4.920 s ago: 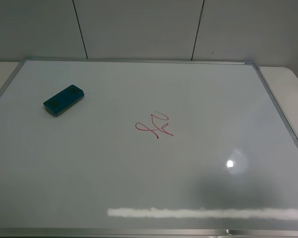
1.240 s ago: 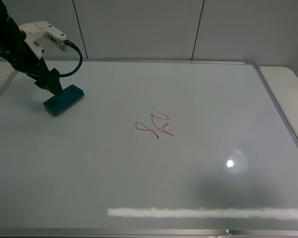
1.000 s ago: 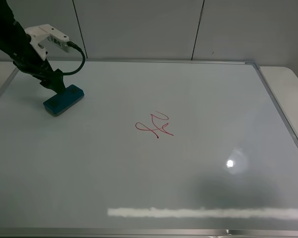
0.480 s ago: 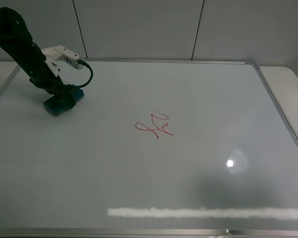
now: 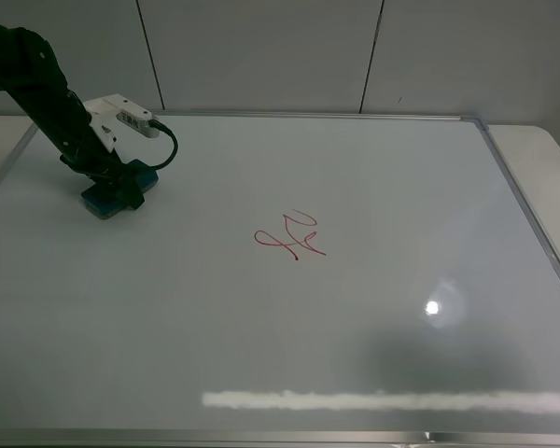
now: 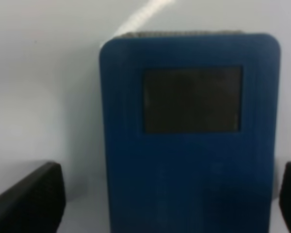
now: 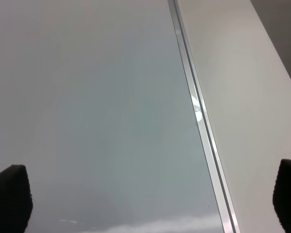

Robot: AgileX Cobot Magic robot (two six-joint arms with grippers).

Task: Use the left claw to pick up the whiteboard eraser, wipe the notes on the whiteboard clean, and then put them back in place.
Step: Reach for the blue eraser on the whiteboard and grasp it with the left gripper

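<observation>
At the upper left of the high view, one black arm reaches down onto the one whiteboard (image 5: 355, 355), and its left claw (image 5: 121, 183) sits over the single whiteboard eraser (image 5: 97, 202), a teal-blue block lying flat near the board's upper-left corner. The left wrist view shows this claw spread, its two black fingers (image 6: 29, 204) standing one on each side of the eraser. There is a clear strip of board between one finger and the block. The other finger is at the very edge of that blurred view, so I cannot tell whether it touches. One dark rectangular patch shows on the eraser's top there. Near the middle of the high view, well apart from the eraser, lies the one set of notes (image 5: 291, 235), a small red looping scribble. At the right edge a strip of pale bench (image 5: 539, 154) shows beside the board's silver frame. The right claw (image 7: 148, 196) appears only in its own wrist view, two dark fingertips held wide apart with nothing between them, above the frame and the bench.
</observation>
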